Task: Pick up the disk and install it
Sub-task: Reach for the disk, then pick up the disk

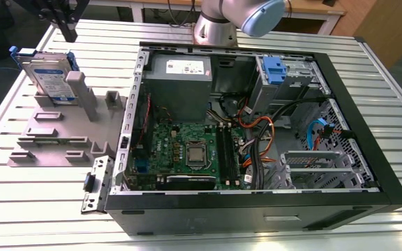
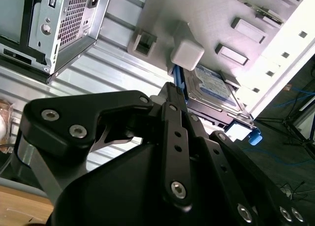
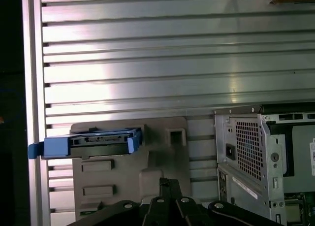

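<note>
The disk [image 1: 51, 78] stands on edge in a grey slotted holder [image 1: 54, 137] on the exterior view's left, its white-and-blue label facing out and blue rails along its sides. My gripper [image 1: 69, 34] hangs above and a little behind it, apart from it. In both wrist views the black fingers sit pressed together with nothing between them, so the gripper [image 3: 170, 184] is shut and empty. The first wrist view looks along the disk [image 3: 93, 141] edge-on, with its blue end tab sticking out. In the second wrist view the disk [image 2: 211, 90] lies just past the gripper [image 2: 173, 88].
An open computer case [image 1: 257, 201] lies on the slatted metal table [image 1: 368, 63], on the exterior view's right of the holder. Inside are a grey power-supply box [image 1: 180, 83], a motherboard [image 1: 194, 151], cables and a blue caddy [image 1: 274, 70] in the far drive bay. The arm's base [image 1: 219, 23] stands behind the case.
</note>
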`<control>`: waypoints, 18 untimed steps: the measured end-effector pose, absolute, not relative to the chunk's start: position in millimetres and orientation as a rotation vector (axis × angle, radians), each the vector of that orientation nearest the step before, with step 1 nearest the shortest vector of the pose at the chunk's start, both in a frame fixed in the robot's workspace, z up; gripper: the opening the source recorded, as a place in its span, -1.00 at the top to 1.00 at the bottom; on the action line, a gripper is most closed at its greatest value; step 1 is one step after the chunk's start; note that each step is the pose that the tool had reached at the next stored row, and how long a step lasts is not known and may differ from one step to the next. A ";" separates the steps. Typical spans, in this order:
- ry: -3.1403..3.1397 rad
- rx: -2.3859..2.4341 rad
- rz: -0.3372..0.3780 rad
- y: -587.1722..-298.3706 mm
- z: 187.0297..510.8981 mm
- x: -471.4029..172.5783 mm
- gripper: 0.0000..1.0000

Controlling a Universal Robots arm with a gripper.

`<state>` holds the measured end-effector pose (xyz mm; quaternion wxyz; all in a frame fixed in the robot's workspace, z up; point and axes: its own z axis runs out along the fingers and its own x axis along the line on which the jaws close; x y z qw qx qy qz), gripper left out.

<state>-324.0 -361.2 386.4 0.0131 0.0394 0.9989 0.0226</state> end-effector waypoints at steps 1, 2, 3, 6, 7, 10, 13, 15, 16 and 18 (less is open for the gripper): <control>3.112 0.123 0.071 -361.1 386.4 -324.5 0.79; 3.112 0.123 0.071 -361.0 386.4 -325.1 0.79; 3.112 0.123 0.070 -360.8 386.4 -325.7 0.79; 3.112 0.123 0.071 -360.5 386.4 -327.1 0.79; 3.112 0.123 0.071 -360.4 386.4 -327.6 0.79; 3.112 0.123 0.070 -360.0 386.4 -328.4 0.79; 3.112 0.123 0.071 -359.8 386.3 -328.8 0.79; 3.112 0.123 0.071 -359.8 386.4 -328.9 0.79; 3.112 0.123 0.071 -359.8 386.4 -328.9 0.79; 3.112 0.123 0.071 -359.7 386.4 -328.9 0.79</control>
